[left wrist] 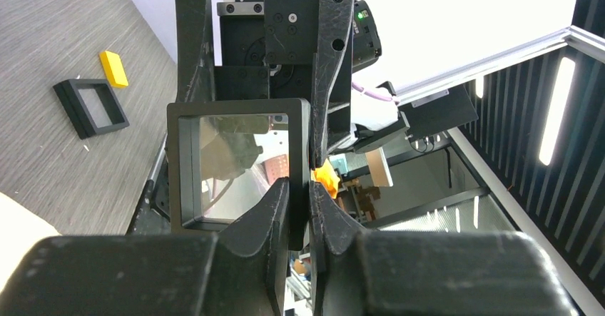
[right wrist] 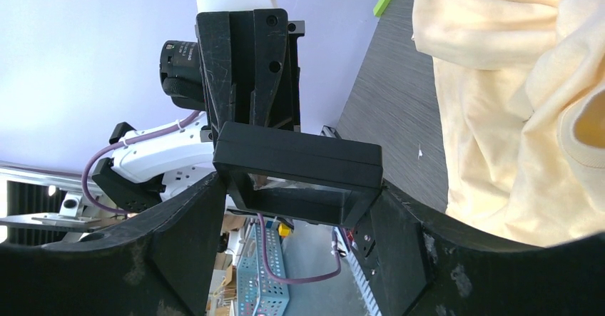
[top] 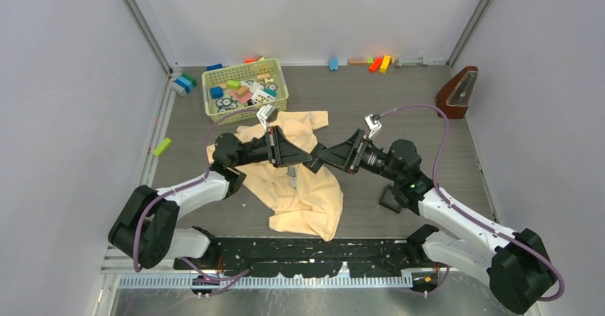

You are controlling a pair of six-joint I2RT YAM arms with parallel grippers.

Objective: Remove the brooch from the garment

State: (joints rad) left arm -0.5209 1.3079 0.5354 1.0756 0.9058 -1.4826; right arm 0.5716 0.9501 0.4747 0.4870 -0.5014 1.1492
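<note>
Both arms meet in mid-air over the cream garment, and between them is a black square frame with a clear pane. The left gripper is nearly closed, its two fingertips pinching one thin wall of that frame; the left wrist view shows the wall wedged right between them. The right gripper stands wide, one finger pressed against each outer side of the same frame, so both have hold of the one piece.

And the brooch? From above it looks to be that small silvery-grey thing lying on the cloth. It sits just beneath the spot where the two grippers meet, on the near side of them, and it's too small to make out any detail. It lies apart from both sets of fingers.

A second black frame lies on the table beside the right arm, off the cloth. A basket of toy blocks sits beyond the garment at the back
</note>
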